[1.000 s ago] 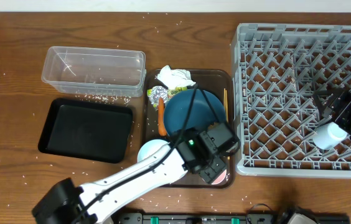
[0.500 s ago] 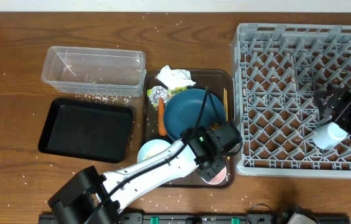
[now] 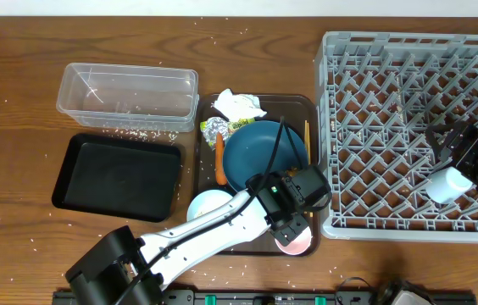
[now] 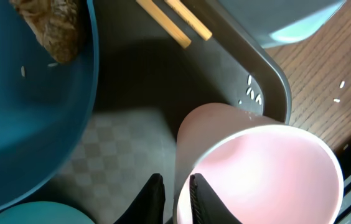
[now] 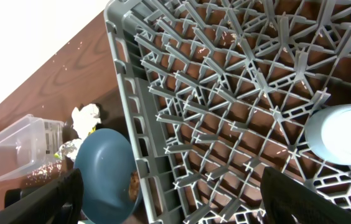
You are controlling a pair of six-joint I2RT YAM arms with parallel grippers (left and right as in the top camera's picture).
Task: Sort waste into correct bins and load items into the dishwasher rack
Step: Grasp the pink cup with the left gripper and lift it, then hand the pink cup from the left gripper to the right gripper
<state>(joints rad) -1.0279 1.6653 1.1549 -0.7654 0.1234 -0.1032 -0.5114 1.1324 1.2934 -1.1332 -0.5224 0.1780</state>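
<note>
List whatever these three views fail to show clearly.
Left claw: hidden under the left arm overhead; only its tips show, at the left wrist view's bottom edge.
Pink cup: partly covered by that arm overhead.
Brown food lump: cut by the left wrist view's top edge.
Chopsticks: same view, only their ends show.
White cup in the dishwasher rack: its lining colour does not show; cut by the right wrist view's right edge.

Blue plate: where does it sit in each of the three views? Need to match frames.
Overhead: blue plate at centre, on the brown tray, partly under the left arm.
Left wrist: plate fills the left side.
Right wrist: plate at lower left, beside the rack.
Shared landmark: brown food lump on the plate; overhead, it does not show.
</note>
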